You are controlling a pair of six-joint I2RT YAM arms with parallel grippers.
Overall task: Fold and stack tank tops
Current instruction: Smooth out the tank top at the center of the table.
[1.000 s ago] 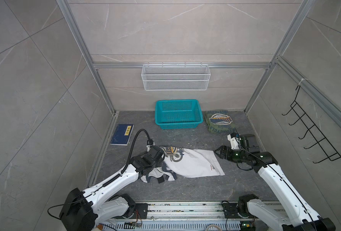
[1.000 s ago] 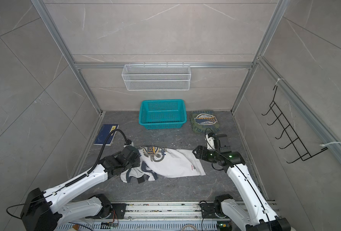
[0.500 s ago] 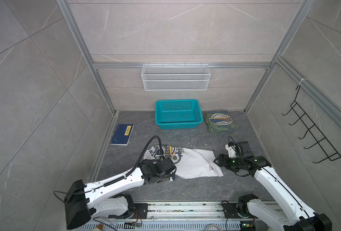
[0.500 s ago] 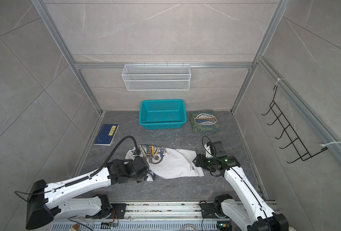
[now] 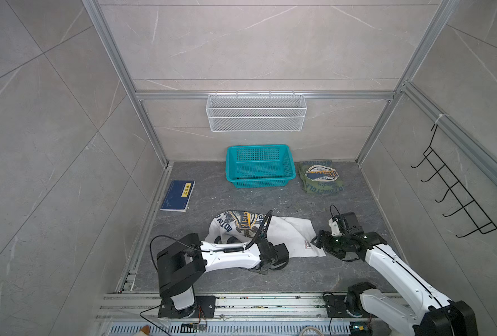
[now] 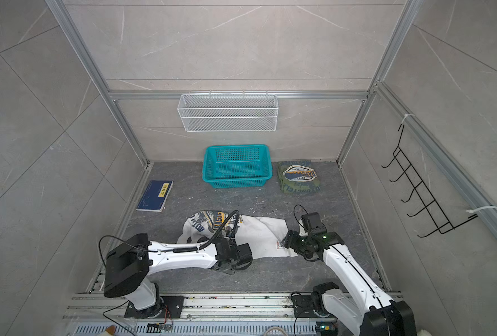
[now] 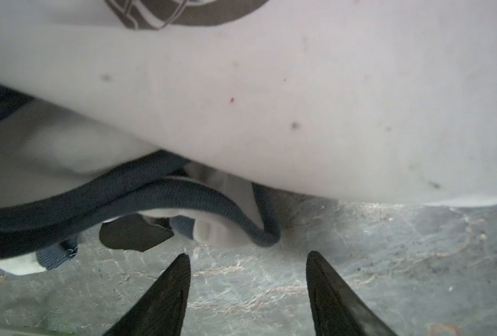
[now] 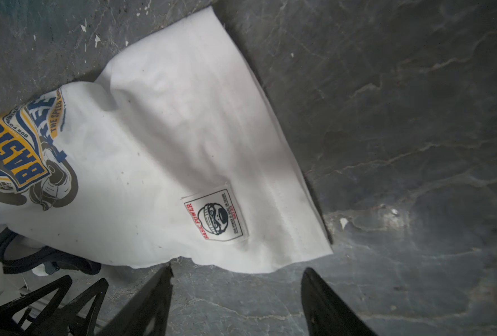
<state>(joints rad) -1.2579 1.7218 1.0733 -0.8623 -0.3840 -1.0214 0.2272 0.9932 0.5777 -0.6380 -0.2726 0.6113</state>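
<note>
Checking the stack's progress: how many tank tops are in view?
2. The olive green tank top lies folded beside the teal basket; the white tank top lies rumpled at the front.

White tank top (image 5: pixel 291 236), navy-yellow print, navy trim; olive tank top (image 5: pixel 310 186); teal basket (image 5: pixel 260 183); blue book (image 5: pixel 178 195).
</note>
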